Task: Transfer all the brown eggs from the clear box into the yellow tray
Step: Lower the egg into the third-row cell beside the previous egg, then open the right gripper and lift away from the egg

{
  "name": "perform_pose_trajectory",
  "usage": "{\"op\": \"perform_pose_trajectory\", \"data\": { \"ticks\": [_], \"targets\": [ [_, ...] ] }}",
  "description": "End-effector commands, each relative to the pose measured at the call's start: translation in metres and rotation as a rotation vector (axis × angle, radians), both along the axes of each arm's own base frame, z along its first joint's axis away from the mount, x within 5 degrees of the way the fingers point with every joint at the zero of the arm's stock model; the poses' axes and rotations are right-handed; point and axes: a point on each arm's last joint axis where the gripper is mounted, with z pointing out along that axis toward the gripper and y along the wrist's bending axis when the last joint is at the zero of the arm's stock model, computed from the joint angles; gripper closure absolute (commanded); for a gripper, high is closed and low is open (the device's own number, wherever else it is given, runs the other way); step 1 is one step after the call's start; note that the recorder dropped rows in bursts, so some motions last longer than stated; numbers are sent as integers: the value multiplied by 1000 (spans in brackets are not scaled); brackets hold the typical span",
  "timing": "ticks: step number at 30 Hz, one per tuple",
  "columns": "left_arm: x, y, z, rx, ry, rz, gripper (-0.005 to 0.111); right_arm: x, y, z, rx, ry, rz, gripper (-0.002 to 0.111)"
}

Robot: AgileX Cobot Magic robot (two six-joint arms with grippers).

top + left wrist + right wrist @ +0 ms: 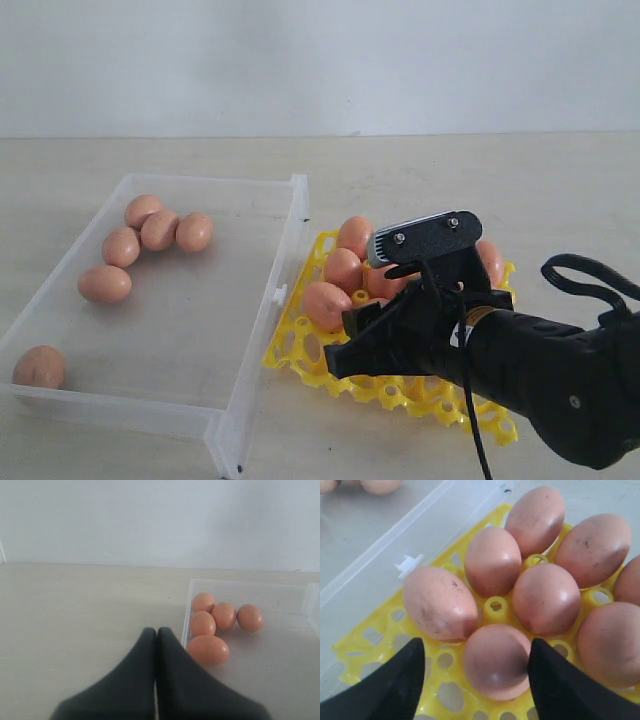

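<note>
Several brown eggs (160,230) lie at the clear box's (290,250) far left, and one (40,367) rests in its near-left corner. The yellow tray (300,350) beside the box holds several more eggs. My right gripper (476,645) hangs over the tray's near side, open, its jaws straddling one egg (496,662) seated in a cup. One finger touches that egg and the other stands clear of it. My left gripper (157,631) is shut and empty over the bare table held back well short of the box and its eggs (207,650).
The box's clip tab (280,293) faces the tray. The right arm's black body and cable (560,360) cover the tray's near-right part in the exterior view. Open cups (450,695) show at the tray's near edge. A white wall stands behind the table.
</note>
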Motion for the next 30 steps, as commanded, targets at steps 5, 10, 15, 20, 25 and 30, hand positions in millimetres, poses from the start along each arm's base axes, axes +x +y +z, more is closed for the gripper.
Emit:
{"op": "perform_pose_trajectory", "data": {
  "ticks": [5, 10, 15, 20, 25, 30],
  "targets": [
    [0, 0, 1, -5, -2, 0, 111, 0, -1, 13, 45, -52, -14, 52],
    [0, 0, 1, -5, -2, 0, 111, -2, -5, 33, 85, -93, -23, 52],
    [0, 0, 1, -5, -2, 0, 111, -10, -12, 59, 112, -126, -15, 52],
    [0, 0, 1, -5, -2, 0, 111, -14, -10, 93, 163, -142, 30, 52],
    [0, 0, 1, -5, -2, 0, 111, -7, 28, 133, 99, -16, 286, 52],
    [0, 0, 1, -5, -2, 0, 111, 20, 73, 166, 48, 48, 439, 52]
  ]
}}
